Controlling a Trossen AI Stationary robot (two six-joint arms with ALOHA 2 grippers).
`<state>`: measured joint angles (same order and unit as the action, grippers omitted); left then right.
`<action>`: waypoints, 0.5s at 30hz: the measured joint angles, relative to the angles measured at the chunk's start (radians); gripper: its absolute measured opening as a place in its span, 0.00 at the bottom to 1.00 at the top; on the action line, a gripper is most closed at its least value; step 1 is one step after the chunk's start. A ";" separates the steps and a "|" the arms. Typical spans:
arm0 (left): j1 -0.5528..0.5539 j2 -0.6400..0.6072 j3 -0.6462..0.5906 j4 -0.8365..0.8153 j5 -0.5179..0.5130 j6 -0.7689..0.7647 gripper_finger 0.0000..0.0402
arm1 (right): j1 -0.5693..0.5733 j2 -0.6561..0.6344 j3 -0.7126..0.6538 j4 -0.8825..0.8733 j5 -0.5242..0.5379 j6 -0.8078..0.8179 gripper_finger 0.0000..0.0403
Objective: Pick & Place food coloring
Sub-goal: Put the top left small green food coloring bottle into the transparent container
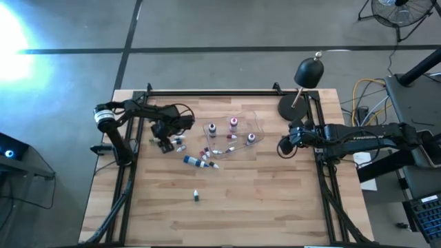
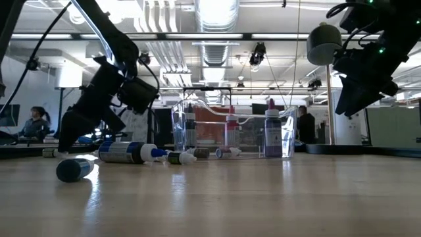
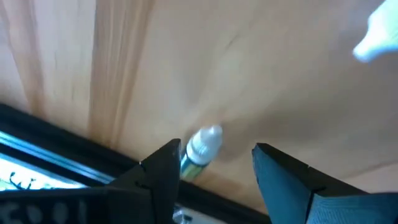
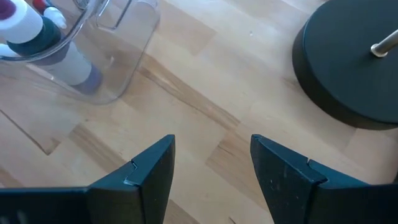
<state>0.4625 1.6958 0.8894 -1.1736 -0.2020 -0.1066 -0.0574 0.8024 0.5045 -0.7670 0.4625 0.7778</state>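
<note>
- Three bottles [image 1: 233,123] stand upright in your tray [image 1: 256,121]; several more lie on the worktop [image 1: 241,200].
- Left claw [image 1: 165,143] gapes, straddling one lying bottle [image 3: 204,144], grasping nothing yet.
- Right claw [image 1: 284,147] waits open beside the tray.

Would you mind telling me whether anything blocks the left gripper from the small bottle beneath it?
Nothing visible does: the left gripper hangs open over the small white-capped bottle, which lies between its fingers on the bare wooden table.
</note>
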 joint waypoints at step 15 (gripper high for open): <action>0.009 0.025 -0.061 0.036 -0.017 0.109 0.42 | 0.000 0.000 0.000 0.016 0.005 0.084 0.50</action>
<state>0.4717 1.7206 0.8288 -1.1379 -0.2186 0.0023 -0.0578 0.8024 0.5044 -0.7508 0.4677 0.8616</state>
